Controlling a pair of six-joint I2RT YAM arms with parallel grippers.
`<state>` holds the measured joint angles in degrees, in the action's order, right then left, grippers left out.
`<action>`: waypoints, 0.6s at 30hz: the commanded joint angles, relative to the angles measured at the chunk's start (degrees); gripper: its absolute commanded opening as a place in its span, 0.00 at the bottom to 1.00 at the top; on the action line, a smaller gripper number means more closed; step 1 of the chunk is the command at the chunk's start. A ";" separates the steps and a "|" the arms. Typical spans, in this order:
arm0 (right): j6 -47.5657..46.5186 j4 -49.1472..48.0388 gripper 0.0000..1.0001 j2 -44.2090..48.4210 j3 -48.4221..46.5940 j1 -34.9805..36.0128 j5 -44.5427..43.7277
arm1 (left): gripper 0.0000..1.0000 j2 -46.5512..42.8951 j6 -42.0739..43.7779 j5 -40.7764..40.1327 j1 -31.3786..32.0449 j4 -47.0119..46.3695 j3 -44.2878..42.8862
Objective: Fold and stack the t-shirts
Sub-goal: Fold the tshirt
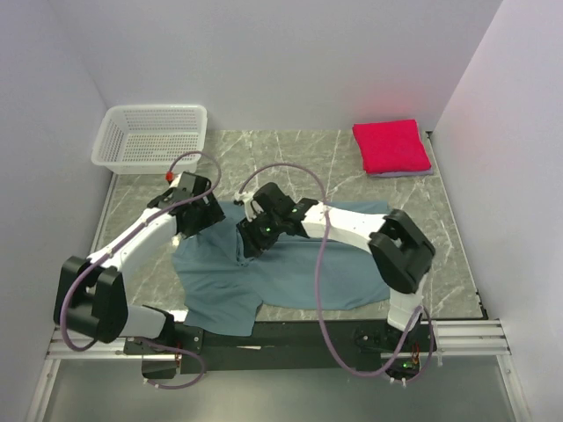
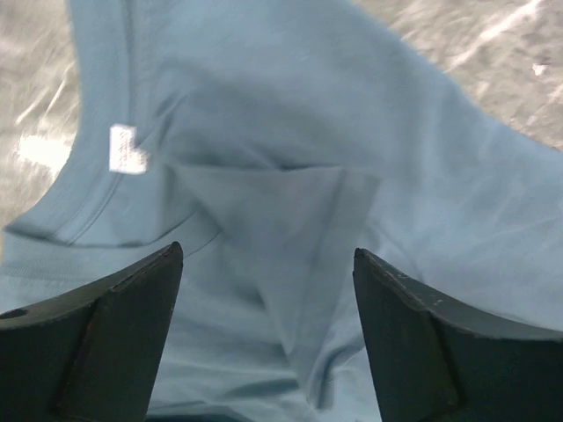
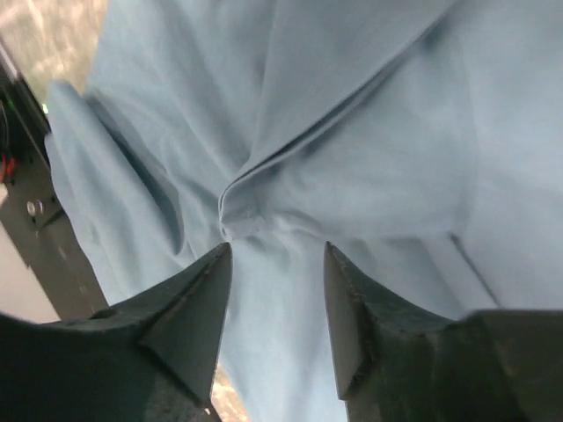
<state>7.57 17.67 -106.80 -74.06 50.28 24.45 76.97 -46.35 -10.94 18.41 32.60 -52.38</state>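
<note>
The teal-blue t-shirt point(image 1: 290, 272) lies crumpled on the marble table, and its near part hangs over the front edge. My left gripper point(image 1: 199, 221) is open over the shirt's left part. In the left wrist view the gripper point(image 2: 266, 251) hovers wide open above a fold, near the collar and its white tag point(image 2: 127, 149). My right gripper point(image 1: 253, 237) is at the shirt's middle. In the right wrist view its jaws point(image 3: 278, 248) stand apart with a ridge of teal cloth point(image 3: 369, 176) running between them. The crimson-pink shirt point(image 1: 391, 145) lies folded at the back right on the lavender one point(image 1: 405, 173).
A white mesh basket point(image 1: 149, 136) stands at the back left corner. White walls close in the table on the left, back and right. The dark rail point(image 1: 290, 334) with the arm bases runs along the near edge.
</note>
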 commanded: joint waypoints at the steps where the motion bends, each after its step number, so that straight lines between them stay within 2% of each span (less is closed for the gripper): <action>1: 2.35 -1.94 0.55 8.18 1.46 0.08 -9.22 | 0.86 3.34 -0.50 -4.96 2.67 1.23 -6.49; 7: 9.81 -0.27 0.67 15.56 8.31 -2.55 -26.43 | 0.87 12.83 1.26 -17.60 8.47 8.17 -15.37; 11: 14.57 0.79 0.69 21.10 13.84 -5.63 -31.46 | 0.86 18.73 1.44 -22.79 12.07 11.95 -20.12; 18: 18.27 -0.97 0.68 33.13 25.35 -12.83 -29.55 | 0.76 26.56 0.38 -25.26 14.89 13.01 -25.22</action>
<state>23.09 18.46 -78.43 -50.85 39.31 -3.60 102.21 -45.76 -32.05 32.38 43.38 -74.08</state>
